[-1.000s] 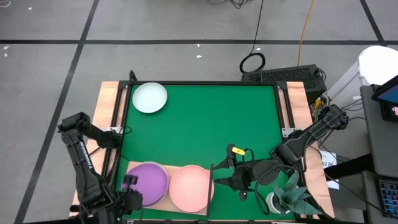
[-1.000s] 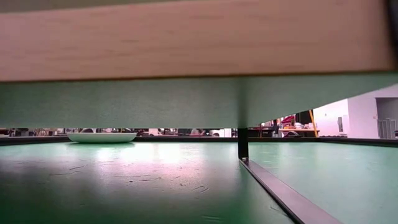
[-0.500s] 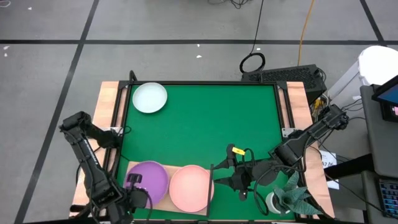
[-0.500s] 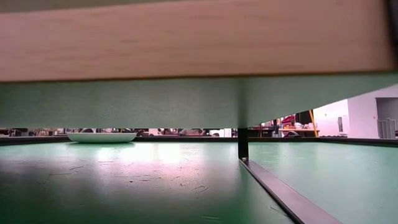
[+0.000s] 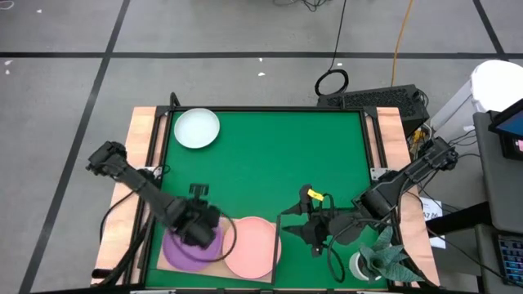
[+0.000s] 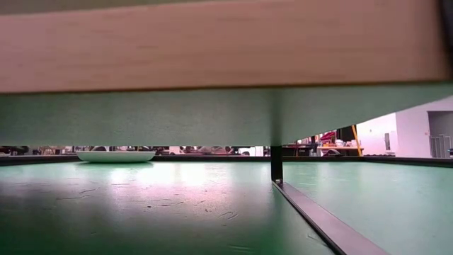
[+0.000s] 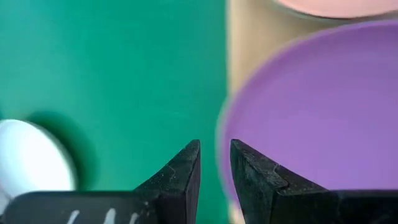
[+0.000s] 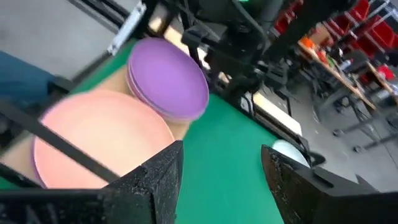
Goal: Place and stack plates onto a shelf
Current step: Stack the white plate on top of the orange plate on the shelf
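Shelf point(image 5: 214, 265), long side running along the table's near edge, carries purple plates point(image 5: 184, 249) and pink plate point(image 5: 249, 247) lying flat, left pincer point(image 5: 198, 224) nearly closed, empty, above the purple ones; right pincer point(image 5: 315, 231) gapes beside the pink plate.

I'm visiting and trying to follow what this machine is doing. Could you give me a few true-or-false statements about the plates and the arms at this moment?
1. The purple plate lies on the shelf next to the pink plate. True.
2. The white plate sits on the shelf as well. False: it lies alone on the green mat, at the far corner from the shelf.
3. The left pincer is above the purple plate's edge. True.
4. The left pincer's fingers are spread wide. False: they are nearly together with nothing between them.
5. The right pincer holds the pink plate. False: it is open and empty, beside that plate.
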